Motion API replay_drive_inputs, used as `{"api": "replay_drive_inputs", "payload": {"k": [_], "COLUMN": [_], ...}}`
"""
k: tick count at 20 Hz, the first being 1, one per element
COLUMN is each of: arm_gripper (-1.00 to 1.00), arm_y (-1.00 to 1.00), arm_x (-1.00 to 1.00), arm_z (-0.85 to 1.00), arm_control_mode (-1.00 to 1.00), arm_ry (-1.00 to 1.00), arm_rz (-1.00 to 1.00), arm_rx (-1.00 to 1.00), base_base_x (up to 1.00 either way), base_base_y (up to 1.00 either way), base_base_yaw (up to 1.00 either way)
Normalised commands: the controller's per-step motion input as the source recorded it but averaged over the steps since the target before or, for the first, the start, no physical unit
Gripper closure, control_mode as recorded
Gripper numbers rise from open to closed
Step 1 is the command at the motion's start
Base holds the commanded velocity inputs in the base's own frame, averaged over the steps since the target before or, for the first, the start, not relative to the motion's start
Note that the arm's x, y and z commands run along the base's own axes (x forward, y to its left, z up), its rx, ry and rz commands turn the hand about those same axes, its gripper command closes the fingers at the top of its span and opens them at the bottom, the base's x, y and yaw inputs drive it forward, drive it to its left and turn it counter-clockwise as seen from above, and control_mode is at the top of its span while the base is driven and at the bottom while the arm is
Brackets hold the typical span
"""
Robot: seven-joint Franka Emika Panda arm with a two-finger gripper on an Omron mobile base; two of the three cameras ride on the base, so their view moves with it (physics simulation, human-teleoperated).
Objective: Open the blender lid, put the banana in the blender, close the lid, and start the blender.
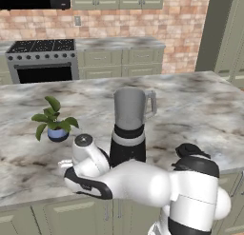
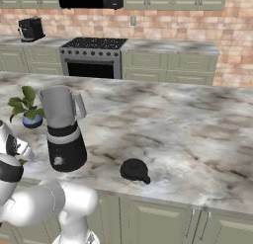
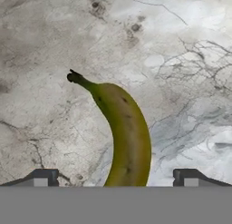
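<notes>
A banana [image 3: 124,132] lies on the marble counter [image 3: 181,60] directly below the gripper [image 3: 115,177], whose two dark fingertips [image 3: 43,177] stand wide apart on either side of it, holding nothing. In the hand view the fruit's long axis runs from its dark stem, at upper left, in a curve down toward the bottom edge; its lower end is cut off there, so the far tip cannot be made out. Whether the fingertips touch the counter cannot be told.

From the left base view the arm's white body crosses the front of the counter and hides the lower part of the blender [image 1: 128,129]; the banana lies somewhere behind the arm and is not seen. The jar stands open-topped, its handle to the right in that picture.

The right base view gives what the left one conceals: the blender's whole black-and-silver base with its small white knob [image 2: 60,160], and the lid [image 2: 135,170] lying on the counter well to the right of the blender, near the front edge. In the left base view the lid [image 1: 192,150] is partly covered by the arm's dark joint.

A potted plant [image 1: 55,119] stands on the counter beside the blender, on the side away from the lid.
</notes>
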Motion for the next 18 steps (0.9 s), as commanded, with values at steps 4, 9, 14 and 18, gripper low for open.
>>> {"api": "replay_drive_inputs", "payload": {"k": [4, 9, 14, 18], "arm_gripper": [-1.00, -1.00, 1.00, 1.00], "arm_y": [-0.08, 0.16, 0.16, 0.00], "arm_x": [0.00, 0.10, 0.03, -0.14], "arm_z": [-0.18, -0.27, -0.09, -0.04], "arm_control_mode": [-1.00, -1.00, -1.00, -1.00], "arm_ry": [0.00, 0.01, 0.01, -0.10], "arm_rz": [0.00, 0.00, 0.00, -0.04], "arm_rx": [0.02, -0.02, -0.02, 0.02], "base_base_x": [0.00, 0.00, 0.00, 0.00], "base_base_y": [0.00, 0.00, 0.00, 0.00], "base_base_yaw": [0.00, 0.00, 0.00, 0.00]}}
